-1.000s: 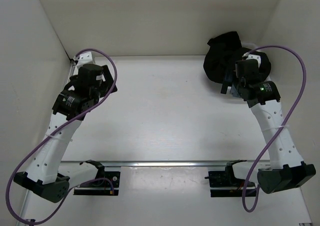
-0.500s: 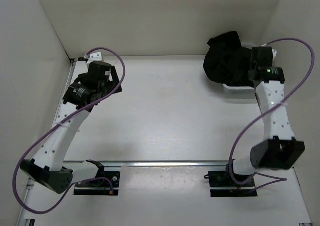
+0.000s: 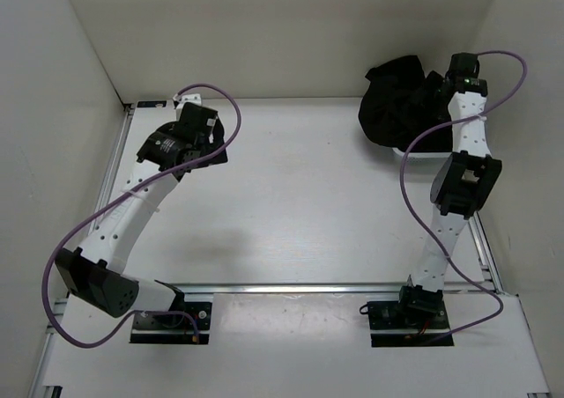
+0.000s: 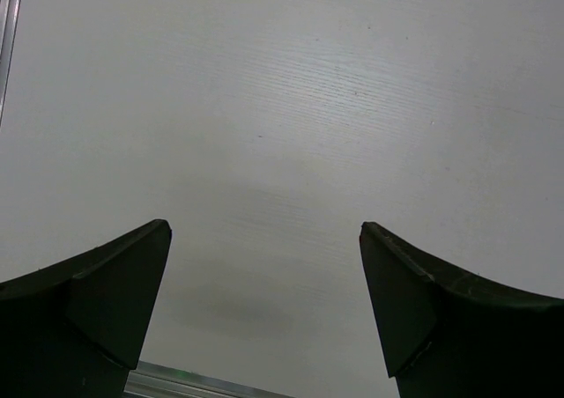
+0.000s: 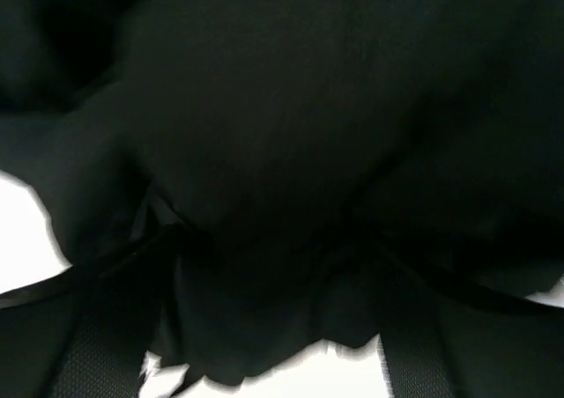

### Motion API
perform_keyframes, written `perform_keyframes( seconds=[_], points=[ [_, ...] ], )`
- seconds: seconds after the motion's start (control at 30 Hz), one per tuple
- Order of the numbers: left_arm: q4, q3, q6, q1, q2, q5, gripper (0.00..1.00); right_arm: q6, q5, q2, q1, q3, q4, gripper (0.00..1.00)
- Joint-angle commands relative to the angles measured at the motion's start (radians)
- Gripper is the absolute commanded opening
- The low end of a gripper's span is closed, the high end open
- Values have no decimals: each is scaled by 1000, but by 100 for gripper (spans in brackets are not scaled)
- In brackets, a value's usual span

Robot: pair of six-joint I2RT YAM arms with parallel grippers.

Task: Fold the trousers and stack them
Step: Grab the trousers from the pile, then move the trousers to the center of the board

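The black trousers [image 3: 397, 103] lie in a crumpled heap in the white basket [image 3: 423, 156] at the back right of the table. My right gripper [image 3: 434, 92] reaches into the heap from the right. In the right wrist view the trousers [image 5: 282, 134] fill nearly the whole picture, and my right gripper [image 5: 264, 336] has its fingers [image 5: 84, 367] wide apart with black cloth bulging between them. My left gripper [image 3: 214, 136] hovers over bare table at the back left; in its wrist view the left gripper [image 4: 264, 232] is open with nothing between the fingers.
White walls close in the table at the back and both sides. A metal rail [image 3: 291, 286] runs across the near edge by the arm bases. A rail strip [image 4: 176, 382] shows below the left fingers.
The right arm has stretched back and down, carrying its gripper from the basket's front into the heap. The left arm has swung its gripper rightward and farther from its base.
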Motion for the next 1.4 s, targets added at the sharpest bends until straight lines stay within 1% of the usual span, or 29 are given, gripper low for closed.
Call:
perform_keyframes(
  seconds=[0.0, 0.07, 0.1, 0.13, 0.17, 0.2, 0.23, 0.33, 0.47, 0.5, 0.6, 0.67, 0.7, 0.73, 0.8, 0.83, 0.87, 0.9, 0.93, 0.97, 1.0, 1.03, 1.07, 1.1, 1.2, 1.23, 1.27, 1.33, 1.37],
  points=[
    [8, 43, 19, -11, 4, -18, 100, 29, -73, 76, -7, 87, -15, 84],
    [8, 53, 30, -11, 15, -18, 100, 29, -64, 85, -7, 100, -4, 72],
    [8, 53, 30, -11, 15, -29, 100, 20, -64, 85, -7, 100, 5, 48],
    [8, 64, 30, -11, 15, -29, 100, 19, -48, 75, -7, 100, 5, 35],
    [8, 75, 30, -11, 15, -29, 100, 10, 3, 46, -7, 109, 5, 22],
    [8, 84, 30, -11, 24, -17, 100, 10, 18, 27, -7, 109, 5, 3],
    [8, 96, 30, -11, 24, -6, 100, 1, 32, 4, -7, 109, 5, 0],
    [8, 139, 39, -11, 24, 32, 100, -19, 42, -104, -7, 139, 5, 0],
    [8, 165, 39, -11, 15, 64, 100, -19, -75, -287, -7, 259, -4, 0],
    [-1, 175, 39, -11, 15, 64, 100, 7, -154, -315, -7, 282, -4, 0],
    [-11, 184, 17, -11, -14, 38, 100, 39, -277, -414, 24, 336, 10, 0],
    [-24, 196, 8, -11, -26, 29, 100, 39, -306, -485, 97, 324, 45, 0],
    [-34, 213, -2, -11, -35, 20, 100, 39, -293, -503, 138, 301, 60, 0],
    [-56, 222, -3, -11, -36, 20, 100, 21, -282, -526, 244, 290, 60, 0],
    [-87, 242, -27, -11, -48, -8, 100, 3, -253, -527, 367, 246, 60, 0],
    [-127, 257, -42, -11, -48, -27, 100, 3, -215, -527, 496, 226, 60, 0],
    [-159, 257, -74, -11, -57, -66, 100, -23, -187, -527, 563, 199, 60, 0],
    [-200, 288, -149, 13, -69, -151, 100, -34, -158, -516, 687, 137, 60, 0],
    [-239, 303, -173, 50, -69, -169, 100, -43, -120, -507, 743, 103, 60, 0],
    [-291, 316, -187, 90, -94, -169, 100, -43, -47, -496, 790, 71, 39, 0],
    [-291, 325, -187, 127, -109, -169, 100, -34, -46, -485, 851, 35, 39, 0],
    [-291, 337, -158, 177, -126, -169, 100, -34, -56, -464, 872, -50, 39, 9],
    [-291, 346, -147, 190, -141, -155, 100, -22, -57, -452, 884, -83, 39, 29],
    [-291, 346, -138, 190, -163, -155, 100, -22, -57, -439, 904, -104, 10, 67],
    [-282, 353, -102, 190, -177, -66, 100, -33, 31, -441, 904, -140, -53, 99],
    [-256, 336, -84, 190, -186, -2, 100, -33, 49, -460, 892, -150, -53, 99],
    [-256, 292, -57, 190, -186, 26, 100, -33, 64, -485, 877, -182, -53, 99],
    [-247, 235, -47, 179, -177, 67, 100, -22, 65, -575, 802, -222, -53, 99],
    [-230, 169, -47, 147, -177, 98, 100, -22, 75, -609, 742, -285, -53, 99]
  ],
)
